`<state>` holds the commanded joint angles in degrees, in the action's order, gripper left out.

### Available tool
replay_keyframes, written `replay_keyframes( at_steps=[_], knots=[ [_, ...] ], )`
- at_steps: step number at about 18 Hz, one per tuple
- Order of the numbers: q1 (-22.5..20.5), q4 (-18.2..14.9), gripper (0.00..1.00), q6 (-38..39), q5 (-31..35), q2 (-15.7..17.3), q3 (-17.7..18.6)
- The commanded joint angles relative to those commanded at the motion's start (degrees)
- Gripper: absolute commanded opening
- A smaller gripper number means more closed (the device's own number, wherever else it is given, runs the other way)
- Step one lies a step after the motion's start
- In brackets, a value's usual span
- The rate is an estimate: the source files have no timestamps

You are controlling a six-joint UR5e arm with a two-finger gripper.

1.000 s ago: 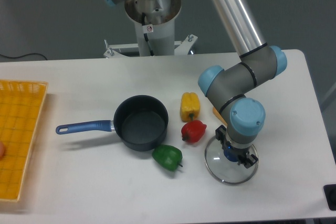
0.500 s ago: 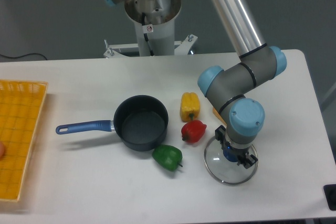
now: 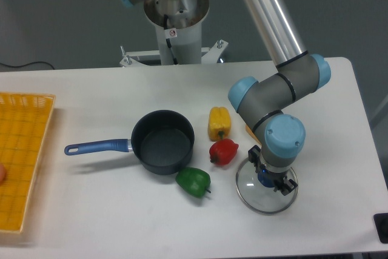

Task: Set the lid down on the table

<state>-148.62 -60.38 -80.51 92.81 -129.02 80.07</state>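
The round glass lid [image 3: 250, 191] with its thin metal rim lies low at the white table [image 3: 91, 210], right of the peppers. My gripper [image 3: 270, 180] points straight down over its centre. The black fingers [image 3: 254, 157] stand either side of the dark blue knob [image 3: 263, 179] and are starting to open. The wrist hides most of the knob and the finger pads. I cannot tell whether the lid's rim touches the table or hovers just above it.
A dark blue saucepan [image 3: 162, 141] with a blue handle sits left of centre. A yellow pepper [image 3: 219, 123], a red pepper [image 3: 224, 151] and a green pepper [image 3: 193, 181] lie between the pan and the lid. A yellow-orange gridded tray [image 3: 21, 156] fills the left edge.
The gripper and the lid have stayed in place. Nothing else has moved either.
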Motion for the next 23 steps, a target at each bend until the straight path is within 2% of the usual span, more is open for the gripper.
replay_keyframes(
  at_steps=[4,7,14,17,23],
  knots=[
    [0.0,0.0,0.92,-0.2,0.0,0.0,-0.1],
    [0.1,0.0,0.99,-0.2,0.0,0.1,-0.1],
    [0.0,-0.1,1.00,-0.4,-0.1,1.1,0.1],
    [-0.5,-0.1,1.00,-1.0,-0.2,5.3,2.9],
    [-1.0,-0.9,1.00,-1.8,0.3,7.7,3.4]
  ],
)
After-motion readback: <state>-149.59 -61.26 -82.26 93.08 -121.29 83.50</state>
